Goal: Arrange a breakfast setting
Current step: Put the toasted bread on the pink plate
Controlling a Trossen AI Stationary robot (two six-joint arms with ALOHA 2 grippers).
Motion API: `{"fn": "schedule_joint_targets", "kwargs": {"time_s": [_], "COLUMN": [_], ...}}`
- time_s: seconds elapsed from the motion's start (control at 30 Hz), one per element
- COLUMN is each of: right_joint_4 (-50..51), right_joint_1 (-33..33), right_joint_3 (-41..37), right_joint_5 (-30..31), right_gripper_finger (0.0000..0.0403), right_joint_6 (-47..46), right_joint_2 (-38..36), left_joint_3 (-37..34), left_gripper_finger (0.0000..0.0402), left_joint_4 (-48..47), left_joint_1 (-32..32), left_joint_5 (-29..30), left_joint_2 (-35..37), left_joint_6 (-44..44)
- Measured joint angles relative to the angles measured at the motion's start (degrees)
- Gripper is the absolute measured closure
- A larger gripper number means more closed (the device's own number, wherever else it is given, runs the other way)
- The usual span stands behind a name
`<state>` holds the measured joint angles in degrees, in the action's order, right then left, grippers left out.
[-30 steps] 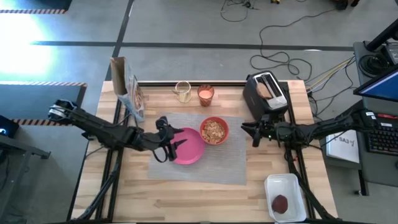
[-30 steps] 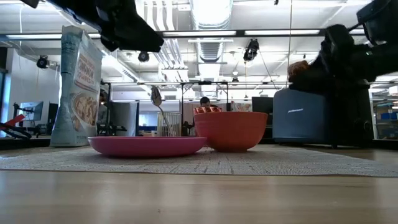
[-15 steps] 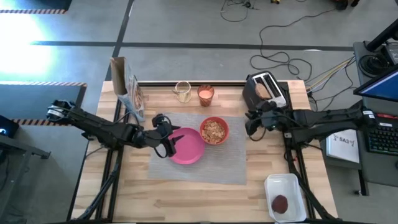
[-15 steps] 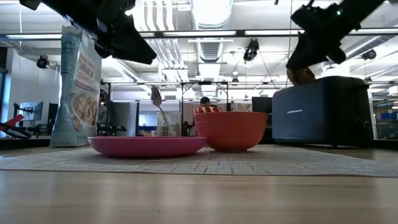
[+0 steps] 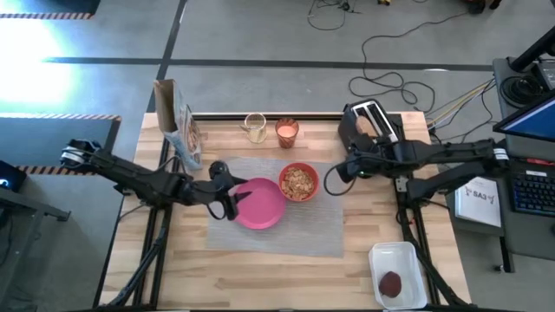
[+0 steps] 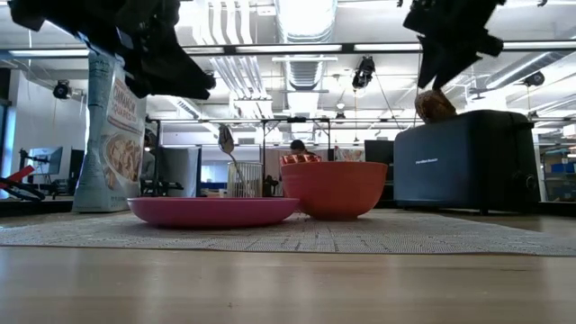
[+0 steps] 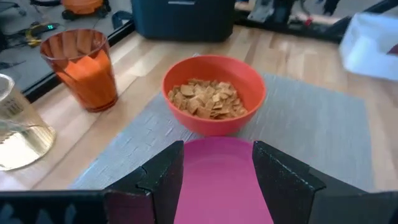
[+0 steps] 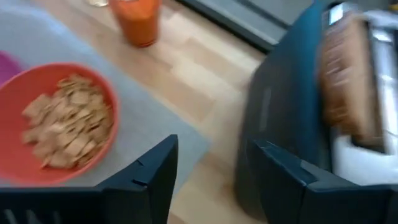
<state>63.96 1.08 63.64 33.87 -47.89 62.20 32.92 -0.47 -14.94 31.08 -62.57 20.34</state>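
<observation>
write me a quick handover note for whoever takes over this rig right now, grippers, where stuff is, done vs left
Left gripper: open, empty, over the pink plate.
Right gripper: open, empty, between the red bowl and the black toaster.
Done: plate and bowl of cereal sit on the grey placemat.
Left: toast slice is in the toaster, dark red patty in the white tray, glass of orange drink is off the mat. The spoon is in the clear glass.
</observation>
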Motion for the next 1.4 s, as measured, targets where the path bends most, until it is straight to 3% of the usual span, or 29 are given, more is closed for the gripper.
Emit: {"fn": "schedule_joint_targets", "kwargs": {"time_s": [0.23, 0.37, 0.77, 1.17, 1.4], "right_joint_4": [13.8, 18.8, 19.9, 19.8, 19.7], "right_joint_1": [-0.2, -2.0, -11.4, -13.5, -15.8], "right_joint_3": [10.7, 12.1, 11.0, 11.0, 10.7], "right_joint_5": [8.8, 9.6, 11.2, 14.2, 14.3], "right_gripper_finger": [0.0217, 0.022, 0.022, 0.0221, 0.0244], "right_joint_6": [-6.4, -8.5, -2.1, -1.0, -0.4], "right_joint_2": [6.5, 9.7, 17.2, 15.5, 16.2], "left_joint_3": [-5.0, -6.6, -6.8, -6.8, -6.8], "left_gripper_finger": [0.0225, 0.0225, 0.0225, 0.0226, 0.0226], "left_joint_4": [6.2, 7.6, 7.8, 7.3, 7.3], "left_joint_1": [0.0, 0.0, 0.0, 0.0, 0.0], "left_joint_5": [-1.8, -2.0, -3.3, -3.3, -3.3], "left_joint_2": [3.4, 4.5, 4.6, 4.6, 4.6], "left_joint_6": [0.0, -0.1, -0.1, -0.2, -0.2]}}
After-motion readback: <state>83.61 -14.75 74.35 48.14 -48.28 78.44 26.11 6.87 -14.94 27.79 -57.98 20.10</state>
